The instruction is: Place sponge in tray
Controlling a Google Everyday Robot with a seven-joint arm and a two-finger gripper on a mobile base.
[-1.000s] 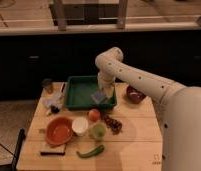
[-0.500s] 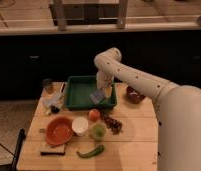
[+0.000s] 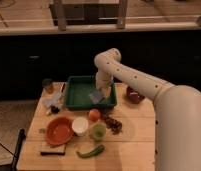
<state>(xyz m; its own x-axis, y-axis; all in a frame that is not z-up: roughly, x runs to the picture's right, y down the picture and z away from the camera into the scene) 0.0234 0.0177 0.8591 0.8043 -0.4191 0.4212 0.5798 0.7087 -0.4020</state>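
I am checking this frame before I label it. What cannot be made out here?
- Gripper, camera view: it hangs over the right part of the tray, but its fingers are blurred.
- Sponge: a pale blue block at the gripper; whether it rests on the tray floor cannot be told.
- Small things left of the tray: too blurred to name.
- Dark bowl at the right: contents unclear.

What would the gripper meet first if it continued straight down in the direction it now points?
The gripper hangs over the right part of the tray, pointing down, with the sponge right beneath it. Going on, it would probably press the sponge onto the tray floor first, though depth is hard to judge from this one view.
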